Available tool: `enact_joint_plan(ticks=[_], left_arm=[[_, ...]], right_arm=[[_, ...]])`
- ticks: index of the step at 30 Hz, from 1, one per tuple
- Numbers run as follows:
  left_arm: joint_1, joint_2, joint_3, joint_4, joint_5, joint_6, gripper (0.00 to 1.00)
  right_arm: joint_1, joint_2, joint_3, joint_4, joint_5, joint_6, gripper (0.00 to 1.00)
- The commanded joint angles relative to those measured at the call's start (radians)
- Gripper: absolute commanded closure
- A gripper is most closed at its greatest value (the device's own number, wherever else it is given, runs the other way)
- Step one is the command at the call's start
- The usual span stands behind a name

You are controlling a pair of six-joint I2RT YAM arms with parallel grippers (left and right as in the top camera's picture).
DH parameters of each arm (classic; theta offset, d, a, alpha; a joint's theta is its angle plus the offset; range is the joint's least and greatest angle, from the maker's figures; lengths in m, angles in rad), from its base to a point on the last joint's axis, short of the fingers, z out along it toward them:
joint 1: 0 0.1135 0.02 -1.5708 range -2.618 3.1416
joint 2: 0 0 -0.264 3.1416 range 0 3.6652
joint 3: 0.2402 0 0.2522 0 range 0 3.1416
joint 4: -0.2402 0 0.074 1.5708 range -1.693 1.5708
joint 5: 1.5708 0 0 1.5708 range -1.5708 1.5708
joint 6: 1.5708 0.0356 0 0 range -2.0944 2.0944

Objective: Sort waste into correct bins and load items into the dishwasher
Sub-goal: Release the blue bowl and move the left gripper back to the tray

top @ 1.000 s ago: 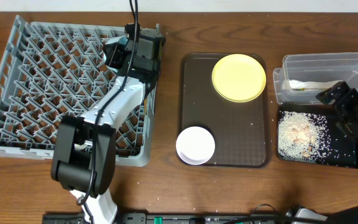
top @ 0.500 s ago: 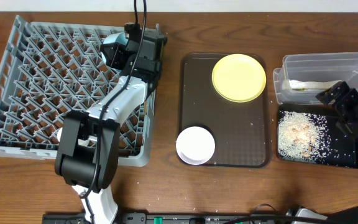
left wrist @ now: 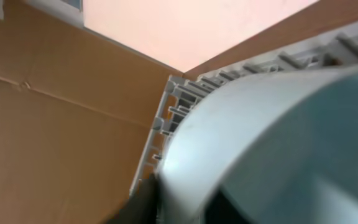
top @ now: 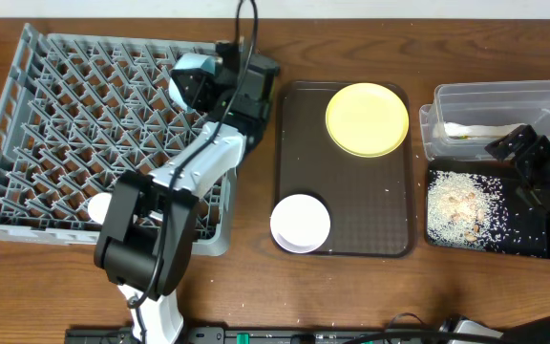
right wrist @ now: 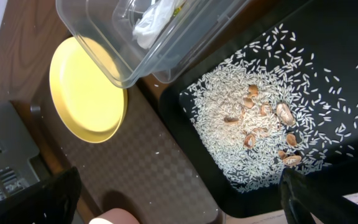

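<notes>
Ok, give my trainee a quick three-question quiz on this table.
1. True or false: the yellow plate and the white bowl share the brown serving tray.
2. Most rice scraps lie in: A the clear tub, B the black tray, C the white bowl.
3. Fill in: the clear tub holds a crumpled white ____.
Key: 1 true; 2 B; 3 paper.
</notes>
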State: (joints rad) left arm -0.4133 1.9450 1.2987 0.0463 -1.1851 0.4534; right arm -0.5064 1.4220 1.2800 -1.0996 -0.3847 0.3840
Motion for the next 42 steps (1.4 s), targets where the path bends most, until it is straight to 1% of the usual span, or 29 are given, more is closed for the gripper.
enact_joint_plan(ticks=[1,2,6,16,21,23,25,26,30,32,37,38,40,42], left_arm=[[-0.036,0.034,0.000,-0.008,0.039,-0.005,0.64],[-0.042,0.034,0.000,-0.008,0.039,-0.005,0.62],[-0.058,0.034,0.000,-0.023,0.040,-0.012,0.61],[-0.071,0.034,0.000,-0.183,0.097,-0.166,0.60],[-0.117,0.023,0.000,-0.200,0.123,-0.206,0.50],[-0.140,0.016,0.000,-0.219,0.178,-0.211,0.46],[-0.164,0.009,0.000,-0.253,0.233,-0.262,0.37],[-0.174,0.004,0.000,-0.277,0.262,-0.290,0.35],[-0.211,-0.038,0.000,-0.362,0.406,-0.380,0.35],[-0.226,-0.074,0.000,-0.393,0.501,-0.428,0.34],[-0.259,-0.238,0.001,-0.501,0.812,-0.524,0.34],[-0.262,-0.278,0.001,-0.527,0.877,-0.543,0.39],[-0.261,-0.355,0.001,-0.594,1.020,-0.572,0.54],[-0.258,-0.406,0.000,-0.668,1.120,-0.596,0.71]], right_arm=[[-0.004,-0.014,0.013,0.000,0.001,0.008,0.01],[-0.004,-0.014,0.013,0.000,0.001,0.008,0.01],[-0.004,-0.014,0.013,0.000,0.001,0.008,0.01],[-0.004,-0.014,0.013,0.000,0.001,0.008,0.01],[-0.004,-0.014,0.013,0.000,0.001,0.008,0.01],[-0.004,-0.014,0.013,0.000,0.001,0.008,0.01],[-0.004,-0.014,0.013,0.000,0.001,0.008,0.01],[-0.004,-0.014,0.013,0.000,0.001,0.008,0.01],[-0.004,-0.014,0.013,0.000,0.001,0.008,0.01],[-0.004,-0.014,0.013,0.000,0.001,0.008,0.01],[-0.004,-0.014,0.013,0.000,0.001,0.008,0.01],[-0.004,-0.014,0.013,0.000,0.001,0.008,0.01],[-0.004,-0.014,0.013,0.000,0.001,0.008,0.01],[-0.004,-0.014,0.013,0.000,0.001,0.008,0.01]])
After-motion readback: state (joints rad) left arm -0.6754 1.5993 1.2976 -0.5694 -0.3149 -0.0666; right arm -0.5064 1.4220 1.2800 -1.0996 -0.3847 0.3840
